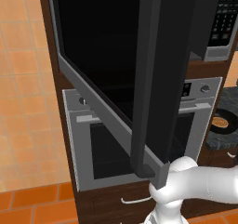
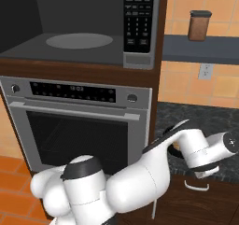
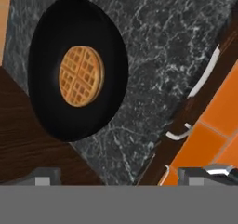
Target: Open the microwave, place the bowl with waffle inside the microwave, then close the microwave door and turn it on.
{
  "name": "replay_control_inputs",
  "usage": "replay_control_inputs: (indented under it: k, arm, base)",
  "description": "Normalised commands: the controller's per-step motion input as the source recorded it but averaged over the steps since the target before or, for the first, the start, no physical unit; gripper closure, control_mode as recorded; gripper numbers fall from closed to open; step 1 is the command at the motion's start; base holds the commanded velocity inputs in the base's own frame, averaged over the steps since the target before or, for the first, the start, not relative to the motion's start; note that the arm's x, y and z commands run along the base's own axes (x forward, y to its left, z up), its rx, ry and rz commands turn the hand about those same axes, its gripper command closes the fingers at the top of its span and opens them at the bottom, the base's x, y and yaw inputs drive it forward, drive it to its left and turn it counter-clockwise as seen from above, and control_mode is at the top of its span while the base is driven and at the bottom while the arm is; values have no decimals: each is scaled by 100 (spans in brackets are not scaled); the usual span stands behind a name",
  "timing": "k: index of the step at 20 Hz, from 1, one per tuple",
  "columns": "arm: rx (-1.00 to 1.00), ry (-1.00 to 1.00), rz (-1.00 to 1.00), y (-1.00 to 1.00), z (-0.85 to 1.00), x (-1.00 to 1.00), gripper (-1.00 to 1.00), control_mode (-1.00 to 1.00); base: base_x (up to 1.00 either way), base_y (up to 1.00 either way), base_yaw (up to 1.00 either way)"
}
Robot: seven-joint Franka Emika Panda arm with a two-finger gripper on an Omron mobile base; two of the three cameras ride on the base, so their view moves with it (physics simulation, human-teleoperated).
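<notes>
The microwave [image 2: 79, 42] stands open, showing its grey cavity and round turntable, with the black keypad [image 2: 138, 18] on its right. The microwave door [image 1: 107, 51] is swung far out towards the left base camera, its dark edge [image 1: 158, 88] running down the picture. A black bowl [image 3: 76, 74] holding a round golden waffle [image 3: 81, 75] sits on the dark marble counter [image 3: 162, 56], also seen as the bowl [image 1: 221, 122] right of the oven. My gripper [image 3: 122, 177] hovers over the counter beside the bowl, open, nothing between its fingertips [image 3: 44, 176].
A silver oven [image 2: 79, 121] sits below the microwave. White drawer handles [image 3: 204, 74] line the counter front above an orange tile floor. A brown jar [image 2: 199, 25] stands on a shelf at the upper right. My arm [image 2: 154, 168] reaches right over the counter.
</notes>
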Motion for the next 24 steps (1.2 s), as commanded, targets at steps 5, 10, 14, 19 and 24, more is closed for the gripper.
replay_control_inputs:
  k: [5, 10, 14, 19, 24]
  arm:
    - [3, 0, -31, 13, -19, 34, -100, -100]
    - [0, 11, -19, 2, -28, 46, -100, -100]
    - [2, 9, -10, 0, -35, 53, -100, -100]
    - [6, 8, -7, -19, -27, 30, -100, -100]
    - [7, 7, -5, -27, -30, 24, 100, -100]
  base:
    - [0, 0, 0]
    - [0, 0, 0]
    - [0, 0, 0]
    - [0, 0, 0]
    - [0, 0, 0]
